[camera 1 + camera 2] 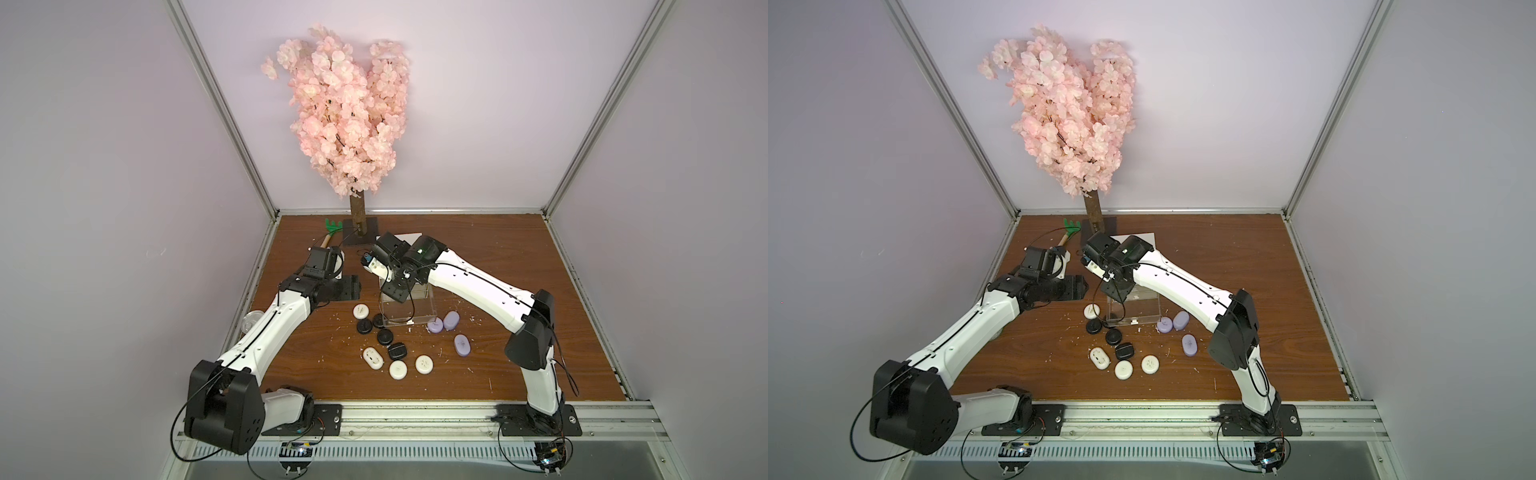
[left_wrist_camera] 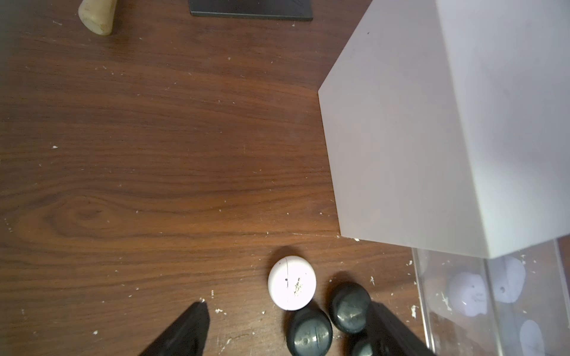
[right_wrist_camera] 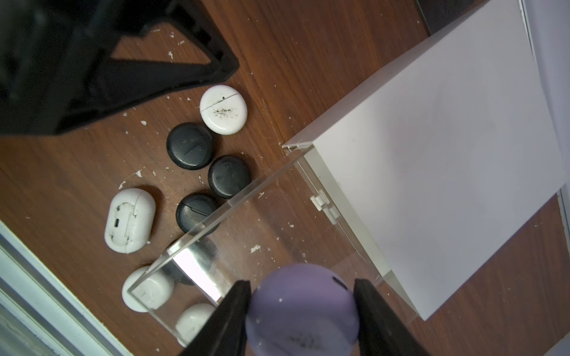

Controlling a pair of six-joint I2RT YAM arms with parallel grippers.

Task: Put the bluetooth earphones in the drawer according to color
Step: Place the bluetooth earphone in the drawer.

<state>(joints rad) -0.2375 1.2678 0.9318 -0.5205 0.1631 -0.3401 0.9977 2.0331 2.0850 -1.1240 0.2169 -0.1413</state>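
**Top views.** Wooden table (image 1: 498,257). White cabinet (image 1: 405,240) at centre back, with one clear drawer (image 1: 419,320) pulled out toward 6 o'clock. Right hand (image 1: 395,293) hangs over the open drawer, its load hidden from here. Left hand (image 1: 351,287) sits at 9 o'clock of the drawer. Four white cases (image 1: 398,369) and four black cases (image 1: 385,336) lie loose at 7 o'clock of the drawer. Three lavender cases (image 1: 451,320) lie at 4 o'clock, two of them just beside its front corner.

**Left wrist.** Left hand has its jaws apart and grips nothing. One white and three black cases lie on the table beneath it, with the cabinet wall alongside.

**Right wrist.** Right hand is clamped on a fourth lavender case (image 3: 303,311), held above the drawer. The drawer looks bare inside.

**Step, as judged.** Delivery of the first lavender case, so sorting has barely begun.

**Next move, as judged.**
- Lower the case past the clear rim without knocking it.
- Part the jaws low, since a smooth rounded case may roll.
- Fetch the lavender cases at 4 o'clock
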